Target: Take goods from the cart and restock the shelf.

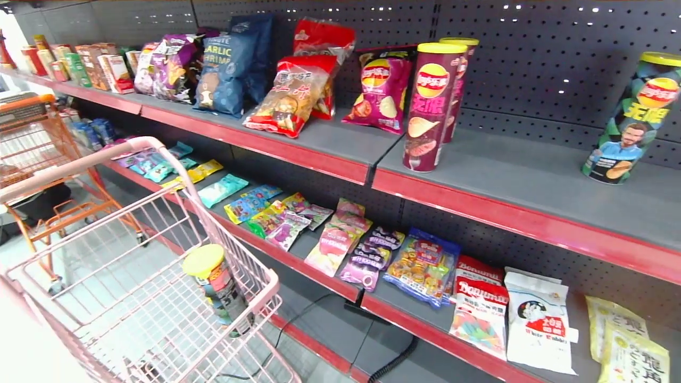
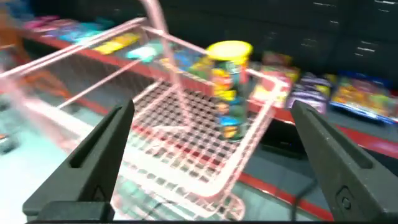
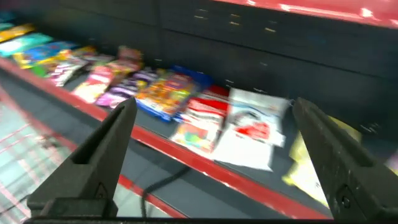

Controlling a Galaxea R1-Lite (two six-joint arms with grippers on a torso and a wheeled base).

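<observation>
A chip can with a yellow lid [image 1: 219, 284] stands upright in the far corner of the pink wire cart [image 1: 159, 340]. The left wrist view shows the same can [image 2: 229, 90] ahead of my left gripper [image 2: 214, 121], which is open and holds nothing, well short of the cart. My right gripper [image 3: 214, 118] is open too and hangs in front of the lower shelf's snack bags [image 3: 205, 124]. On the upper shelf [image 1: 532, 181] stand two maroon chip cans [image 1: 430, 106] and a green one [image 1: 633, 117].
Snack bags [image 1: 287, 101] and boxes fill the upper shelf's left part; bare room lies between the maroon and green cans. Flat candy and snack packs [image 1: 420, 266] cover the lower shelf. An orange cart [image 1: 37, 149] stands at the left. A black cable [image 1: 393, 361] lies on the bottom board.
</observation>
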